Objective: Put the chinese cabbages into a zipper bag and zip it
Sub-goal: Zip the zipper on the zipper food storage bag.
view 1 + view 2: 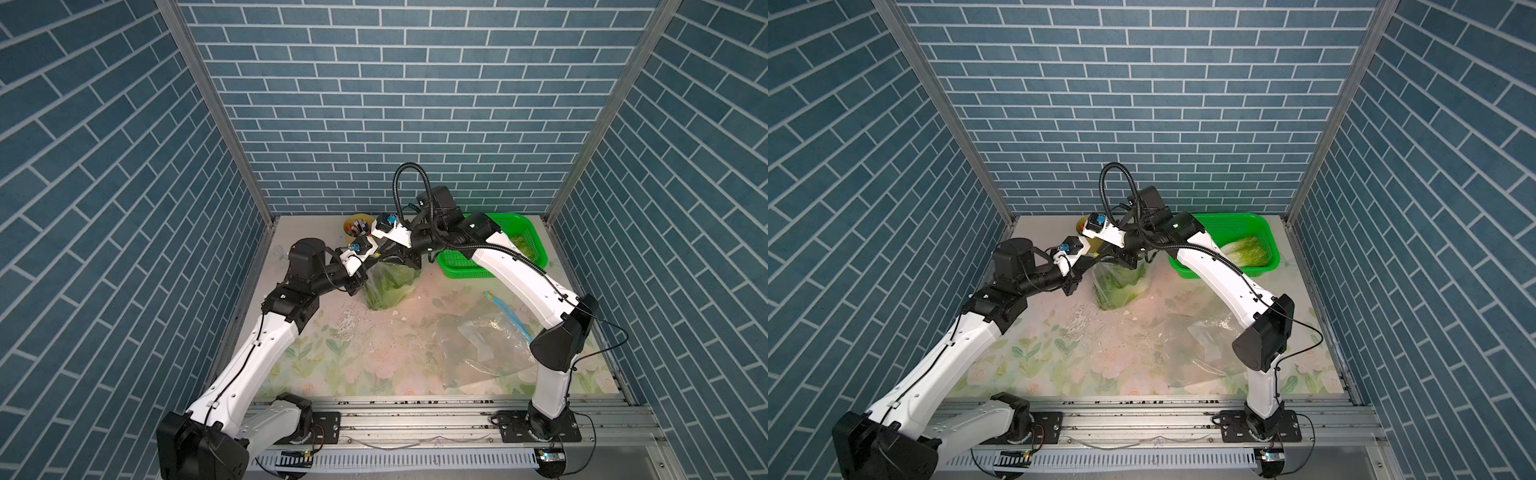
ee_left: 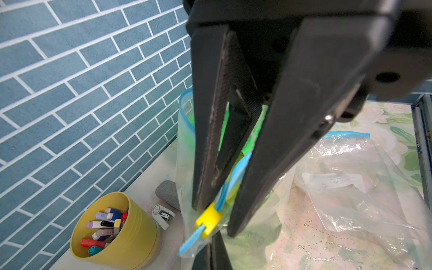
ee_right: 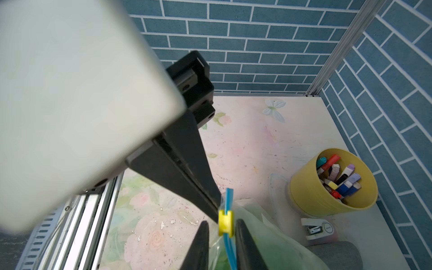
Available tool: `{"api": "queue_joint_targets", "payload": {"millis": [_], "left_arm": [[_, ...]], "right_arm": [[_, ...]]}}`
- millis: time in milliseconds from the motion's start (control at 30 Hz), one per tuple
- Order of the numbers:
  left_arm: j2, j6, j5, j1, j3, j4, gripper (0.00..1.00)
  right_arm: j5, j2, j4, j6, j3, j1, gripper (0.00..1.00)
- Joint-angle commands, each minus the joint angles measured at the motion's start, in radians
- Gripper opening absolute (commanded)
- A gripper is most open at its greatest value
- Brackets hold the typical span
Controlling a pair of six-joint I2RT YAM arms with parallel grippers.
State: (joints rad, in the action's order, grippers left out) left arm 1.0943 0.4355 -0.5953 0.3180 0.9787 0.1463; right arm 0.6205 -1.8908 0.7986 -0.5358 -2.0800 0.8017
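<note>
**At the bag mouth: slider flanked, one head left out**

Beside the green basket, the zipper bag is held upright, with chinese cabbages seen inside. One cabbage head is left lying in the basket. The blue zip track is clenched by the left end effector. The yellow slider is flanked, not visibly pinched, by the parted right end effector. The film is judged limp and slippery, so the stiff slider is best gripped squarely.
</note>
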Motion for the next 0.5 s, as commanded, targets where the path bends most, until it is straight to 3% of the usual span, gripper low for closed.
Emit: {"api": "queue_joint_targets", "payload": {"millis": [0, 467], "left_arm": [[-0.013, 0.009, -0.010, 0.005, 0.035, -0.019, 0.00], [-0.019, 0.003, -0.011, 0.005, 0.037, -0.019, 0.00]], "right_arm": [[-0.005, 0.009, 0.027, -0.054, -0.017, 0.008, 0.24], [0.002, -0.040, 0.040, -0.057, -0.080, 0.017, 0.16]]}}
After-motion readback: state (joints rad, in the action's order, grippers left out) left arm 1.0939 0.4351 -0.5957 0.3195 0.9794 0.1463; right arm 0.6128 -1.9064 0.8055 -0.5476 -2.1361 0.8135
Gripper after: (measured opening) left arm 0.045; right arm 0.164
